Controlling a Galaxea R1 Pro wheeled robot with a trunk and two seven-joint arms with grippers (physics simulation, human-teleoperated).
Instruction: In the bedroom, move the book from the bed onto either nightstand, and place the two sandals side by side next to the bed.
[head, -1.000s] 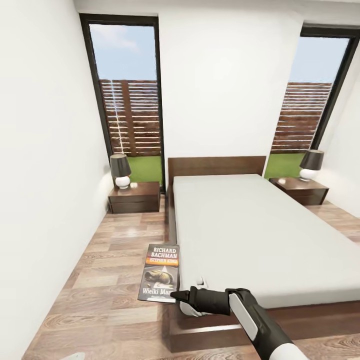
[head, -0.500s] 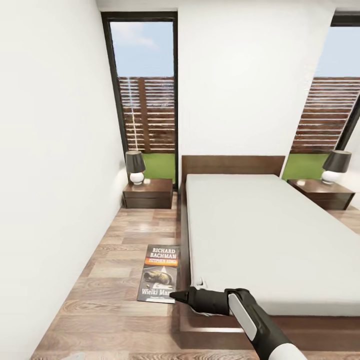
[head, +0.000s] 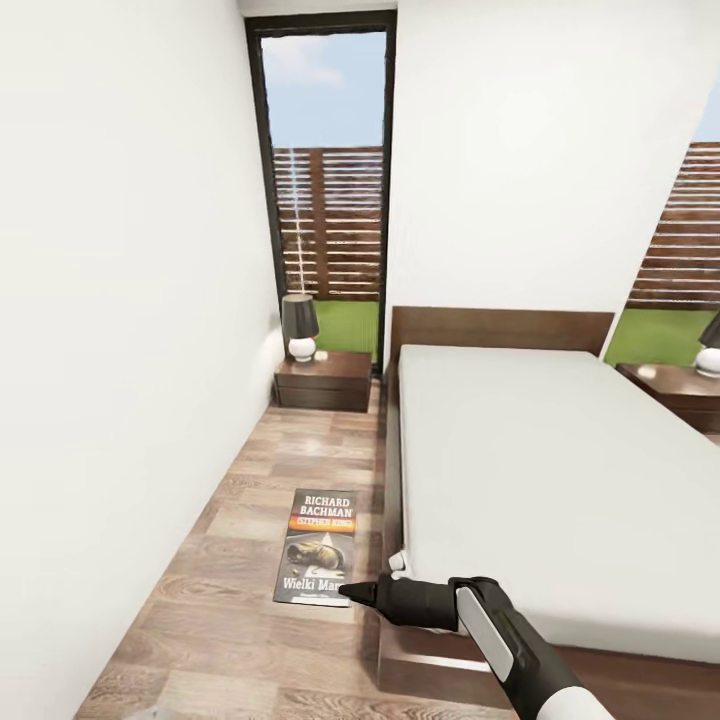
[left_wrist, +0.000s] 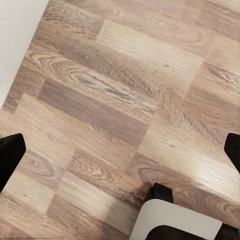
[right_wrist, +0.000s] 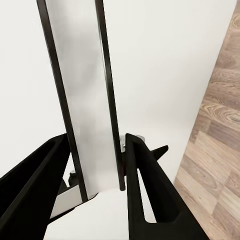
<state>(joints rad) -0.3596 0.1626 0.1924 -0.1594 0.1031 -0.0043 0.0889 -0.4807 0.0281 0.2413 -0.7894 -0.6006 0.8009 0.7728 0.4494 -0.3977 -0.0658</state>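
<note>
The book (head: 320, 545), dark grey with white "RICHARD BACHMAN" lettering and an orange band, hangs cover-up above the wood floor just left of the bed (head: 560, 480). My right gripper (head: 355, 592) is shut on its lower edge. In the right wrist view the book (right_wrist: 82, 100) runs edge-on between the two black fingers (right_wrist: 145, 190). The left gripper (left_wrist: 120, 155) is open over bare floor planks, its fingertips (left_wrist: 10, 155) far apart. A dark brown nightstand (head: 325, 380) stands left of the headboard, another nightstand (head: 680, 385) at the right. The sandals are out of view.
A white wall (head: 130, 350) runs close along the left, leaving a narrow strip of floor (head: 250, 560) beside the bed. A black-shaded lamp (head: 300, 325) stands on the left nightstand, below a tall dark-framed window (head: 325, 180).
The whole view has swung left, so the bed and windows sit further right in the picture. The right gripper still holds the book in the same pose.
</note>
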